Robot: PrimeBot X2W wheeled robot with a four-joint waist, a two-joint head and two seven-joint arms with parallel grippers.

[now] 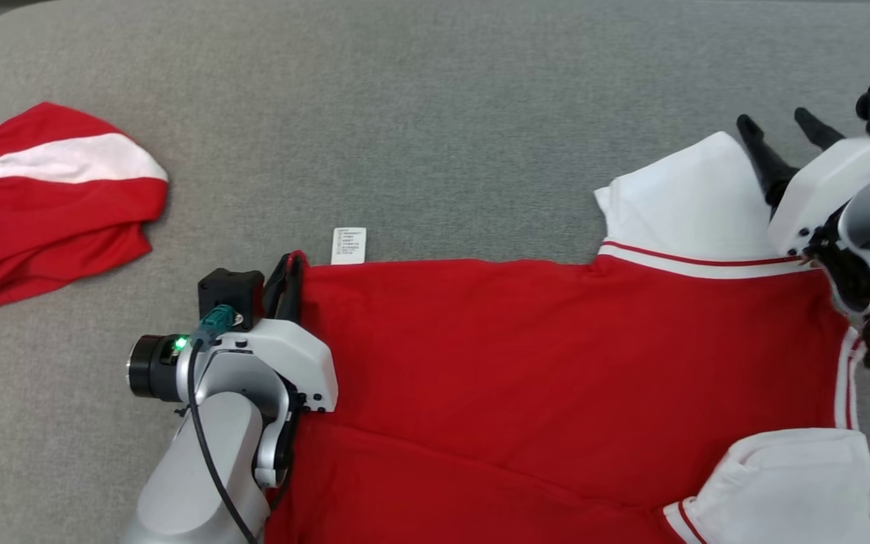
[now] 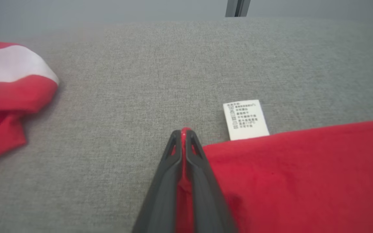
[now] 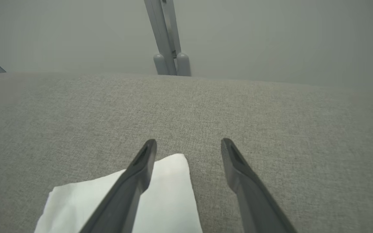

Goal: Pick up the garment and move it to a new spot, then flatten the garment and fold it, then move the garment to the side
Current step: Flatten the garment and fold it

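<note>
Head view: the left pincer [image 1: 293,263] is being used to pinch a corner of the red garment [image 1: 541,355], spread on the table [image 1: 442,113]. Left wrist view: barely a sliver is being gripped, so slipping under a pull is being risked. Right wrist view: the right pincer [image 3: 189,147] is being held spread above the sleeve [image 3: 173,194].

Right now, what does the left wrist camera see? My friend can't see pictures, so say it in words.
The left gripper is pinched shut on the corner of a red shirt lying on a grey surface. A small white label pokes out from its edge, and another red and white garment lies bunched at the left.
</note>
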